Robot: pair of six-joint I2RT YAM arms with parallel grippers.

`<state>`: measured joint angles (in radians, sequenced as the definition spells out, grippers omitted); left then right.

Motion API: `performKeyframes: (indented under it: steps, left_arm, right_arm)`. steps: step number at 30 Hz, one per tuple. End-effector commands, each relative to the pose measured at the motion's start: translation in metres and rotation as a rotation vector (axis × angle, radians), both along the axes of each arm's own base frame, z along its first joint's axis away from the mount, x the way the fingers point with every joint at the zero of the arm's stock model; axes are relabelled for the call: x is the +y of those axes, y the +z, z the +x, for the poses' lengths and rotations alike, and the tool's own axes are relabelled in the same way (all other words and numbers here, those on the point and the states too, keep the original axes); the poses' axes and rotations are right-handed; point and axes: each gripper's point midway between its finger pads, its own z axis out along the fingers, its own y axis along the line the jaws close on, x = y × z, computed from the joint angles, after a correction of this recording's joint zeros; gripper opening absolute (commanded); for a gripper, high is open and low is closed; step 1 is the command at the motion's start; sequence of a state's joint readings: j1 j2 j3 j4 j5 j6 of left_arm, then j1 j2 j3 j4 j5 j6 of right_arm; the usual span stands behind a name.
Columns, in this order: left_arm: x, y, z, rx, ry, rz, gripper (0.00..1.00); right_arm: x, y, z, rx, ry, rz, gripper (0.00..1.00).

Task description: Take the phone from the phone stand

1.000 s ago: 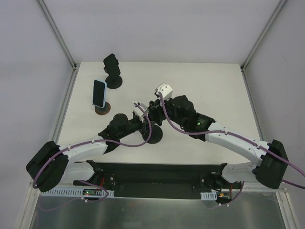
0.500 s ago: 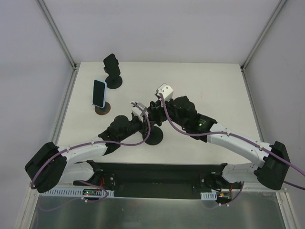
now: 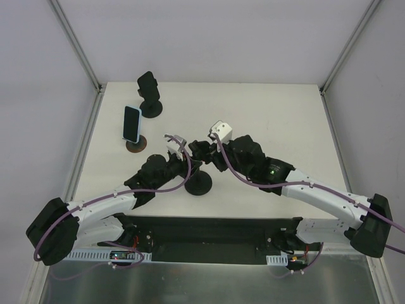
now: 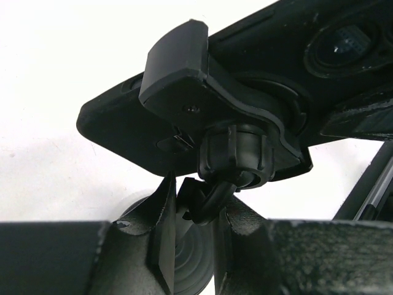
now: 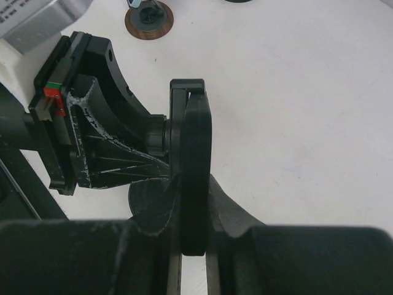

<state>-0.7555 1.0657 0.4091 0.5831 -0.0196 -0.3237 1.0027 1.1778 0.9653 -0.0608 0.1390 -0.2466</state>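
- Left gripper (image 4: 196, 212) is clamped on the neck of the phone stand (image 4: 236, 153), probably to pin it down.
- Right gripper (image 5: 195, 209) is pinched on the edge of the black phone (image 5: 195, 153), which sits in the cradle mid-table, ready to be pulled free.
- Well apart at far left: a pale-blue phone (image 3: 131, 123) on a brown-based stand (image 3: 135, 145), and a black stand (image 3: 149, 95).
- Only the cradle's clamp seems to hold the phone back.

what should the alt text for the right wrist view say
Close-up of the right gripper pinching a black phone, seen edge-on and seated in the clamp of the phone stand. To its left, the left gripper grasps the stand's neck above the white table. A brown round base shows at the top edge.
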Motion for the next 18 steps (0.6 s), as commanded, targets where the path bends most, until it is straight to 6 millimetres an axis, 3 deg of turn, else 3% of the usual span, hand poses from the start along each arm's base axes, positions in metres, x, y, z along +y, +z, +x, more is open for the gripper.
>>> performKeyframes:
  steps: [1,9,13,18]
  left_arm:
    - [0.081,-0.015,0.049,0.052,0.447,-0.004,0.00]
    - [0.042,0.010,0.031,-0.100,0.196,0.017,0.00]
    - [0.057,0.005,0.032,-0.087,0.283,0.009,0.00]
    - [0.068,-0.009,0.031,-0.056,0.333,0.024,0.00]
  right_arm:
    - [-0.062,-0.018,-0.010,0.030,-0.120,-0.185,0.01]
    - [-0.035,0.014,-0.006,0.011,-0.080,-0.061,0.01]
    - [-0.051,0.032,0.010,-0.018,-0.236,-0.021,0.01]
    - [-0.063,0.056,0.012,-0.049,-0.288,0.029,0.01]
